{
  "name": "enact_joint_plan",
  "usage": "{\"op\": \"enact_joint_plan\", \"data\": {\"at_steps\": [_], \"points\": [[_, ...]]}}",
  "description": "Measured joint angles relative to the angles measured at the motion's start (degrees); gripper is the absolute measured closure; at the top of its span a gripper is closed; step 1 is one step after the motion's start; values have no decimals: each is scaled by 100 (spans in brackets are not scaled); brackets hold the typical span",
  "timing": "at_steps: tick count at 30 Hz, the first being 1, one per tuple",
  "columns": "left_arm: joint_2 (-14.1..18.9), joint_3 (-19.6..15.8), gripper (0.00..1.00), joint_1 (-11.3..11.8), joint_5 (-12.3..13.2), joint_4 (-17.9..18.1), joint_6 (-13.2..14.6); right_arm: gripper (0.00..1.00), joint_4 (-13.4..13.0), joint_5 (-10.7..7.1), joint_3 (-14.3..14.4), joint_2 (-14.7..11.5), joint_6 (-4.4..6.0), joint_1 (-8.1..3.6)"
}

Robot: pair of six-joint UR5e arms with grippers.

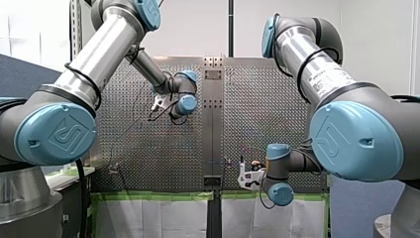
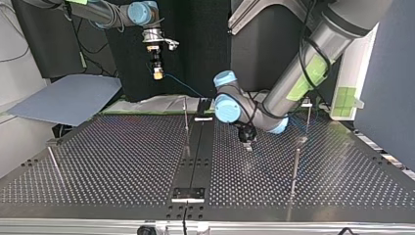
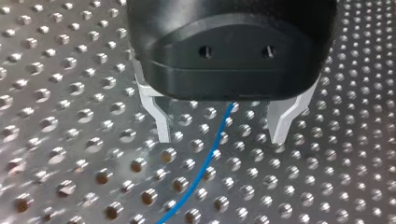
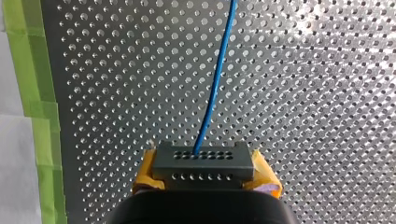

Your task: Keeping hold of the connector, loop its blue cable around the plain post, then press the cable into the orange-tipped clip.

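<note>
Connector (image 4: 203, 163) sits clamped in my right claw (image 4: 206, 176); my left claw (image 3: 221, 138) gapes above the perforated table (image 3: 70, 88).

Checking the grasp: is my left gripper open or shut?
Open: my left gripper shows metal fingers wide apart, the blue cable passing untouched between them.

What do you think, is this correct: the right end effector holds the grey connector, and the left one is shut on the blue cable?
No: the left wrist view shows the left end effector open, the blue cable passing between its fingers. The right end effector holds the grey connector.
</note>
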Motion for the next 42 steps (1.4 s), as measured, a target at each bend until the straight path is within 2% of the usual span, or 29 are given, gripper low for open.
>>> {"op": "enact_joint_plan", "data": {"at_steps": [6,11,25,31,42], "points": [[-278,-12,0,-110,-4,-22,-6,100,-22,-12,0,0,-11,23],[-464,-37,0,-240,-23,42,-7,100,-33,-88,-1,1,-24,46],[-510,-185,0,-395,-126,187,27,100,-76,-211,0,3,-51,114],[-699,-259,0,-404,-182,271,67,100,-87,-242,-1,2,-51,136],[-807,-303,0,-451,-111,281,110,100,-94,-354,-1,2,-68,176]]}}
